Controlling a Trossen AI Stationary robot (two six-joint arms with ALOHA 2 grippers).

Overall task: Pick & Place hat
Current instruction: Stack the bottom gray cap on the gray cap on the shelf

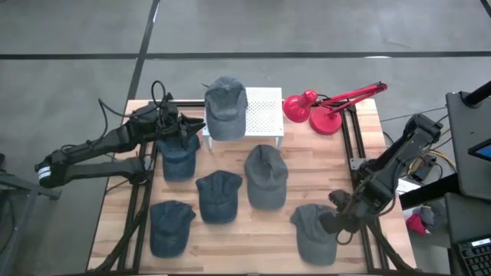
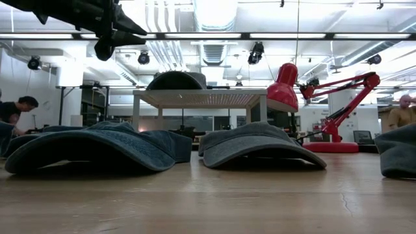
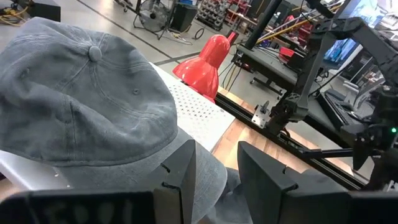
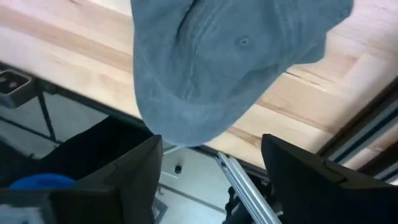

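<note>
A grey hat [image 1: 225, 107] lies crown up on a white perforated stand [image 1: 267, 115] at the table's far side, and its brim overhangs the stand's near edge. My left gripper [image 1: 196, 125] is open just left of that brim; in the left wrist view the hat [image 3: 81, 99] fills the picture's left half and the gripper [image 3: 214, 171] stands at its brim. My right gripper [image 1: 336, 218] is open beside another grey hat [image 1: 314, 230] that lies flat at the table's near right; the right wrist view shows this hat [image 4: 236, 56] beyond the spread fingers. My left gripper is open with one finger [image 3: 180, 171] right against the edge of the hat's brim [image 3: 202, 165], coming level from the table's left. I cannot tell whether it touches the brim. The hat rests on the stand.
Several more hats lie on the table: [image 1: 179, 157], [image 1: 218, 195], [image 1: 266, 176], [image 1: 170, 228]. A red desk lamp [image 1: 318, 107] stands right of the stand. Black rails run along the table's left and right edges. People show in the room behind.
</note>
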